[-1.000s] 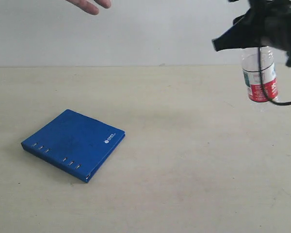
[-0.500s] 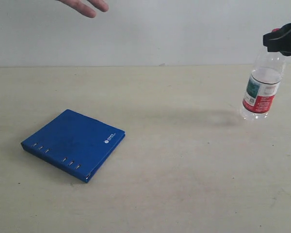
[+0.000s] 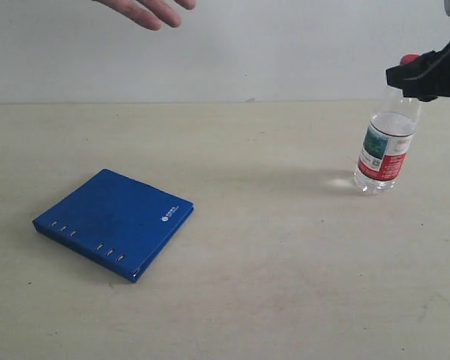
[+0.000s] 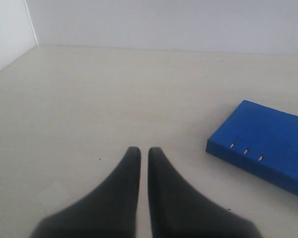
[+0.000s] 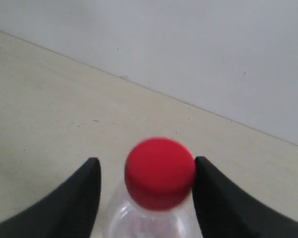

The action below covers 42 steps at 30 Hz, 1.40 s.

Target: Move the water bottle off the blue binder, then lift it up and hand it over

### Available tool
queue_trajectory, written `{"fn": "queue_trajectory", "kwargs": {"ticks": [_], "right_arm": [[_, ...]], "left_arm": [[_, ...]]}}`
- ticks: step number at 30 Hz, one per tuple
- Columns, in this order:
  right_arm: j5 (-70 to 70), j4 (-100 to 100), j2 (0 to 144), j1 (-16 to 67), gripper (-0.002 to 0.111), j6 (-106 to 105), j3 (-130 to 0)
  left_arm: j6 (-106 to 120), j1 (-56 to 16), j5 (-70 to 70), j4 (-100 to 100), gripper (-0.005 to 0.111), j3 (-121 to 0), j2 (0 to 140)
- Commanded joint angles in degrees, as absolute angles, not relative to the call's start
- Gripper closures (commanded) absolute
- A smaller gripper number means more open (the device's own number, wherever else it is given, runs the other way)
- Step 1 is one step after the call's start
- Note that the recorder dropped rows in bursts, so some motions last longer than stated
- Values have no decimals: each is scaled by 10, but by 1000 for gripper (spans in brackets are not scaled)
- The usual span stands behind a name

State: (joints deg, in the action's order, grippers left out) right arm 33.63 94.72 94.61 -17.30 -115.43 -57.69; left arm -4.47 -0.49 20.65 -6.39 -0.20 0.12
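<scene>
On the table, far right: water bottle [image 3: 382, 154] stands on its base, leaning a little, well apart from the blue binder [image 3: 112, 221].
Bottle contents: clear liquid seems to reach about the top of the label, but the level is hard to read at this size.
Bottle cap: red screw cap [image 5: 160, 172], on.
Binder: closed and flat on the table [image 3: 270, 255], left of centre; nothing on it and its inside is hidden.
Right gripper [image 3: 424, 75]: at the bottle's neck, jaws spread either side of the cap, wider than it, with a gap showing on one side; not clamping.
Left gripper [image 4: 144, 151]: jaws together with only a thin slit between, holding nothing, hanging over bare table near the binder's spine edge.
Person's hand [image 3: 146, 9]: at the top edge, fingers out, well apart from the bottle.
Change since a second ago: bottle was up in the air in the right gripper; now it is down on the table and further left.
Change, grip: the jaws have loosened off the neck.
Change, binder: same spot.
Change, person's hand: shifted slightly right.
Materials: bottle is clear ribbed plastic with a red, white and green label band; binder is matte bright blue, square, with a white logo and slots along the spine; table is pale and dull; gripper fingers are black and tapered.
</scene>
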Motion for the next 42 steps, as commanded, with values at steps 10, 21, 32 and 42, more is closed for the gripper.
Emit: {"fn": "queue_trajectory", "kwargs": {"ticks": [10,21,32,42], "right_arm": [[558,823,762,-123,52,-949,-640],[626,494,806,173,52,-712,-640],[529,477,968,292,52,-650,-640],[481,477,1025,292,52,-619,-640]], "left_arm": [[-43,-6,206,-66,101,0,0],[-43,-6,206,-66,101,0,0],[-43,-6,206,-66,101,0,0],[22,-6,205,-252,101,0,0]]}}
